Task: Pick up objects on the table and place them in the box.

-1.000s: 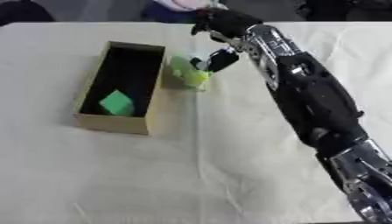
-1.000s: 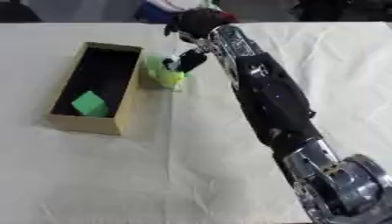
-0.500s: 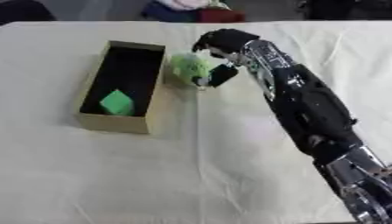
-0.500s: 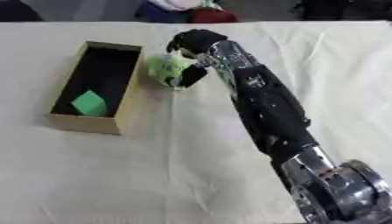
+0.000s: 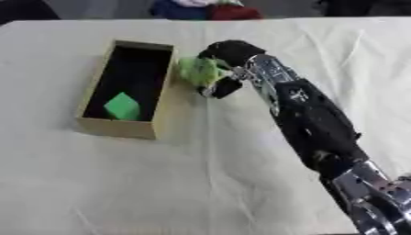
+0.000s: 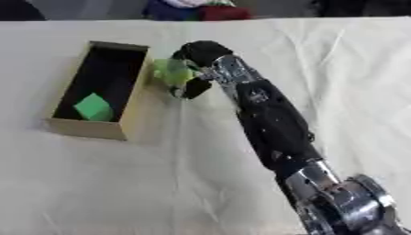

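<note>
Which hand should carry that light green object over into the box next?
The right hand: its fingers already curl round the light green object, just beside the box wall. The left hand shows in neither view.

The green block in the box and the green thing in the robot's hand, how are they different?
The green block lies inside the box, on its dark floor; the green thing is outside, just beside the box's wall. Nothing touches the block, while the right hand curls round the green thing. The block is deeper green with flat faces; the other is paler and lumpier. Both are green.
</note>
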Tool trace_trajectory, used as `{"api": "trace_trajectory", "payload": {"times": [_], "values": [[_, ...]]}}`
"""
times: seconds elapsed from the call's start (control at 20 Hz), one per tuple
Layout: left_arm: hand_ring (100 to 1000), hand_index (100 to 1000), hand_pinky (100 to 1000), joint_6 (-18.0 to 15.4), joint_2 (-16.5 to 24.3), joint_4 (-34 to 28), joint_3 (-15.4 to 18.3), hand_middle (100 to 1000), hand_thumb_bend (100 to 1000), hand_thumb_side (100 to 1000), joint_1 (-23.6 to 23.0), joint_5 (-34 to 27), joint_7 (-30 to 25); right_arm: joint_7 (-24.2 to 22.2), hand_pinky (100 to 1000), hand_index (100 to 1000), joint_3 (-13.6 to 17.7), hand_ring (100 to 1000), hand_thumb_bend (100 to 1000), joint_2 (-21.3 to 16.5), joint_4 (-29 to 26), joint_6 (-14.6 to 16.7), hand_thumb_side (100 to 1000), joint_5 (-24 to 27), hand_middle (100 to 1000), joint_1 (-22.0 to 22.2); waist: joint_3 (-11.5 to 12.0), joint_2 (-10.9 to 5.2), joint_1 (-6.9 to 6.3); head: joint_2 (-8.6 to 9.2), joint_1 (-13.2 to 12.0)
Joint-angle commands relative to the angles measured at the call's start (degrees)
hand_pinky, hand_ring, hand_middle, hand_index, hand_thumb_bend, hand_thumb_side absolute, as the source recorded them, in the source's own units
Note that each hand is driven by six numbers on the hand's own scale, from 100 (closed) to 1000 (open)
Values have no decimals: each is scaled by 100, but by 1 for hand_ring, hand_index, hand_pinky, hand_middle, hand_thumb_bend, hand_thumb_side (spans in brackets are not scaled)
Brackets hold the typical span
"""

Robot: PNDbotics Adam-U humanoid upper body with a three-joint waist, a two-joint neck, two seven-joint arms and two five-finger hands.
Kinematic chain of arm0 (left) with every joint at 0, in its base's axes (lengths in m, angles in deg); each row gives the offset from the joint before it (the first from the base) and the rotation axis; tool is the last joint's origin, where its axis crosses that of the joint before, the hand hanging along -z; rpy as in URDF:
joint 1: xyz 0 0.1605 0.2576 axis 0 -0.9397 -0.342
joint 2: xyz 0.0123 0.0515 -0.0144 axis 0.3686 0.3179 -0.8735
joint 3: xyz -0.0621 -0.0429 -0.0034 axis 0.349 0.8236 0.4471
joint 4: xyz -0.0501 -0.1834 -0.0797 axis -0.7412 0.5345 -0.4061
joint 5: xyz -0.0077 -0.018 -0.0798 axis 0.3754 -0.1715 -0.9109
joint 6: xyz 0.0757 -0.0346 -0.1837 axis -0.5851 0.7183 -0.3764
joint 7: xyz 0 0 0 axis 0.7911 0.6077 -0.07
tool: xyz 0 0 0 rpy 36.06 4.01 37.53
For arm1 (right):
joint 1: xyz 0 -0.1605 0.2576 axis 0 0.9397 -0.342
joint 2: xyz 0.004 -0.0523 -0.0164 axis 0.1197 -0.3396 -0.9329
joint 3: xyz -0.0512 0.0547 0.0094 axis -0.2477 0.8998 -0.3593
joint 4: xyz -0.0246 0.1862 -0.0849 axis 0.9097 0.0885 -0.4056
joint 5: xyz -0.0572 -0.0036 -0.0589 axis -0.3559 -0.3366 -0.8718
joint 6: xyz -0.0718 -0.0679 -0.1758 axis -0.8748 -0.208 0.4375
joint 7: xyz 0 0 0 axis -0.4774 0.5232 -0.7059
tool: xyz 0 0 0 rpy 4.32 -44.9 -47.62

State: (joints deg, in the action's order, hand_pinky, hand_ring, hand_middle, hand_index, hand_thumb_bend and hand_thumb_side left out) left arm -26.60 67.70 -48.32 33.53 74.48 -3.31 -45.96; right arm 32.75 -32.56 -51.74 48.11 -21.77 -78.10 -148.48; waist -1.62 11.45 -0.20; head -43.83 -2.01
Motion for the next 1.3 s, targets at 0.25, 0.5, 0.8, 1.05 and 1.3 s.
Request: {"api": "trace_trajectory", "payload": {"times": [0.25, 0.5, 0.8, 1.05, 1.3], "values": [[623, 847, 744, -6, 61, -94, 54, 730, 100, 767, 74, 27, -40, 385, 789, 801, 129, 801, 215, 202, 151, -250, 664, -331, 653, 19, 60, -38, -44, -29, 52], [623, 848, 744, 5, 53, -94, 53, 730, 100, 767, 80, 33, -53, 911, 673, 555, 89, 618, 215, 167, 128, -391, 473, -407, 437, -28, 55, -37, -29, -29, 47], [623, 848, 745, 6, 49, -94, 51, 730, 100, 757, 76, 36, -86, 1622, 567, 456, 136, 523, 100, 232, 190, -666, 268, -436, 372, -8, 49, -45, -37, -29, 56], [623, 847, 745, 16, 54, -94, 58, 731, 100, 756, 69, 36, -119, 1653, 520, 403, 137, 502, 100, 263, 144, -651, 170, 0, 369, -29, 41, -59, -32, -29, 50], [623, 846, 745, 30, 68, -94, 61, 732, 100, 753, 58, 46, -151, 1535, 518, 385, 41, 499, 100, 231, -144, -666, 153, 402, 366, -102, 24, -86, -30, -29, 41]]}}
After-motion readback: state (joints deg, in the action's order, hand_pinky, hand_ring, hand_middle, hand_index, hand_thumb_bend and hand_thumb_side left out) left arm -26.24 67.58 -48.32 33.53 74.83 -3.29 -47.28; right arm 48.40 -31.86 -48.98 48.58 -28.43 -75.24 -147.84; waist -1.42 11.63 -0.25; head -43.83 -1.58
